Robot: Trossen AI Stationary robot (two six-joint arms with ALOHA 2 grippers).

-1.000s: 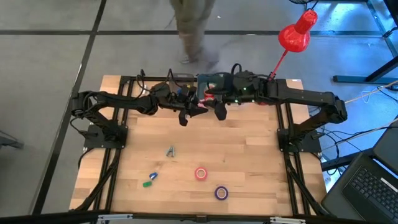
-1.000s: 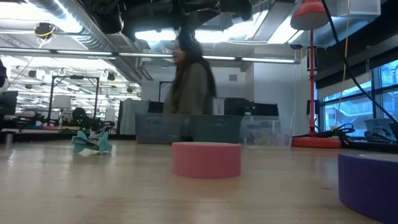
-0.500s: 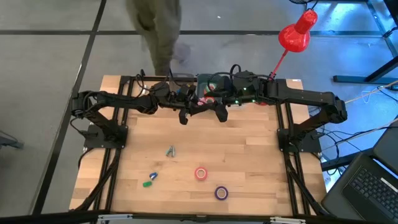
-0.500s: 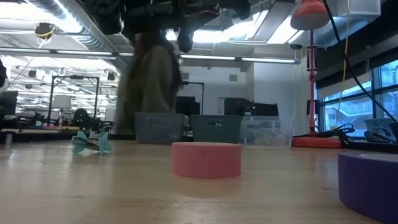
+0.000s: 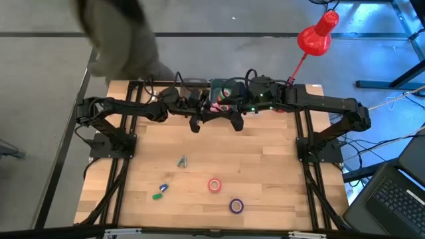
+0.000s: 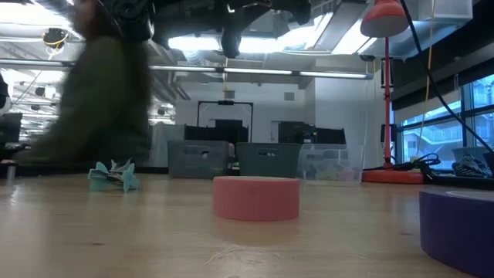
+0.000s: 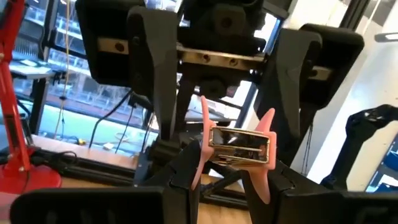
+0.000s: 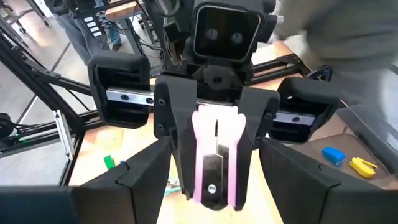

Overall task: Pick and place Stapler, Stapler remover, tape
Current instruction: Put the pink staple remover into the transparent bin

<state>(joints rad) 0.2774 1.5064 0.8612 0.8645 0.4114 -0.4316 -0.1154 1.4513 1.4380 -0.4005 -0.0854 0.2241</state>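
My left gripper (image 7: 227,171) is shut on a pink stapler remover with a metal middle (image 7: 241,147), held in the air over the far middle of the table (image 5: 215,107). My right gripper (image 8: 217,183) faces it from the right, part open. Its fingers stand on either side of the stapler (image 8: 216,155) remover without touching it. A teal stapler remover (image 5: 181,161) lies on the table, resting on its wings (image 6: 113,176). A red tape roll (image 5: 214,185) and a purple tape roll (image 5: 236,206) lie flat nearer the front. My left gripper pinches the pink stapler remover between its two fingers (image 8: 176,146) by the pink side faces (image 7: 194,163). The fingers come in level from the table's left. The pink stapler remover is lifted clear of the table, and its free end points toward my right gripper.
Small green and blue pieces (image 5: 159,192) lie near the front left. A bin (image 5: 226,86) stands at the far edge, with blue and yellow pieces (image 8: 334,154) inside it. A red lamp (image 5: 317,36) stands far right. A blurred person (image 5: 116,33) is beyond the far left corner.
The person behind the table has walked from the far middle toward the far left. Both arms have stayed where they were, with the pink stapler remover between them.
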